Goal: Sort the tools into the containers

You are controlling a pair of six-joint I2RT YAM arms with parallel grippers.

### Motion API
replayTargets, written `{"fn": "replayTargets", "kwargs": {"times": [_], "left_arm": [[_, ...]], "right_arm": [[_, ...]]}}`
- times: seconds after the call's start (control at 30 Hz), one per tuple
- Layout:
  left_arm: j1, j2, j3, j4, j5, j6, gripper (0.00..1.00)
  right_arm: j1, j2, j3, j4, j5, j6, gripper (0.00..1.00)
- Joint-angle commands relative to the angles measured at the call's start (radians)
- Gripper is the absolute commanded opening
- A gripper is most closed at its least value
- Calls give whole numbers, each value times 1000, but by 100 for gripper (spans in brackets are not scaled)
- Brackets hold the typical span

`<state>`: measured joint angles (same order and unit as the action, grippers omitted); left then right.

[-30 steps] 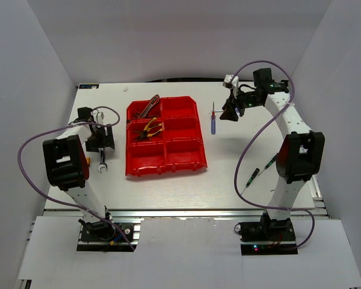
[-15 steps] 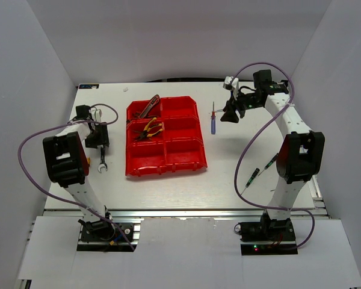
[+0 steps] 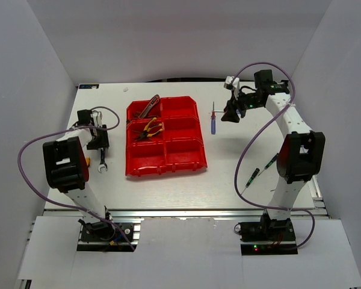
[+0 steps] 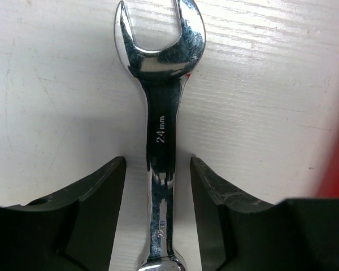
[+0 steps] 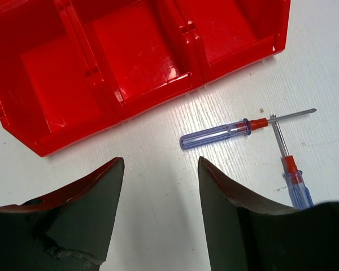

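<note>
Left wrist view: the left jaws, part-open, straddle the silver wrench [image 4: 161, 130] without touching. Right wrist view: the right jaws gape empty.

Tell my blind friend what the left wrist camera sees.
A shiny silver metal wrench lies flat on a white table, its open end pointing away. The black claw has a finger on either side of its handle, not quite touching.

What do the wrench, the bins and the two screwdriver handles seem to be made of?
Wrench: probably chromed steel, mirror-polished, with a stamped size mark. Bins: glossy red plastic, judging by moulded walls and soft highlights. Screwdriver handles: translucent blue plastic; light shows through.
</note>
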<state>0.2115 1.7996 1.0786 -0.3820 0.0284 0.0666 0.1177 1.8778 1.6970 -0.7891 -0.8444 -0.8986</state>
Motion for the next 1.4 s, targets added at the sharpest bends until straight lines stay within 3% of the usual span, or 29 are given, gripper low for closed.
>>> {"fn": "replayTargets", "kwargs": {"times": [0.0,0.5,0.63,0.73,1.37], "left_arm": [[-11,-5,-55,-110,-15,-10,59],[-18,27,-37,-124,21,-48,34],[-18,15,-31,-130,31,-60,10],[-20,-8,-25,-133,36,-94,2],[-18,-181,57,-210,54,-151,0]], "right_arm": [[-4,-28,24,-2,-33,1,62],[-12,-52,-10,13,-38,4,62],[-13,-54,-10,14,-39,7,61],[-16,-55,-13,14,-39,7,61],[-26,-63,-39,22,-56,12,61]]}}
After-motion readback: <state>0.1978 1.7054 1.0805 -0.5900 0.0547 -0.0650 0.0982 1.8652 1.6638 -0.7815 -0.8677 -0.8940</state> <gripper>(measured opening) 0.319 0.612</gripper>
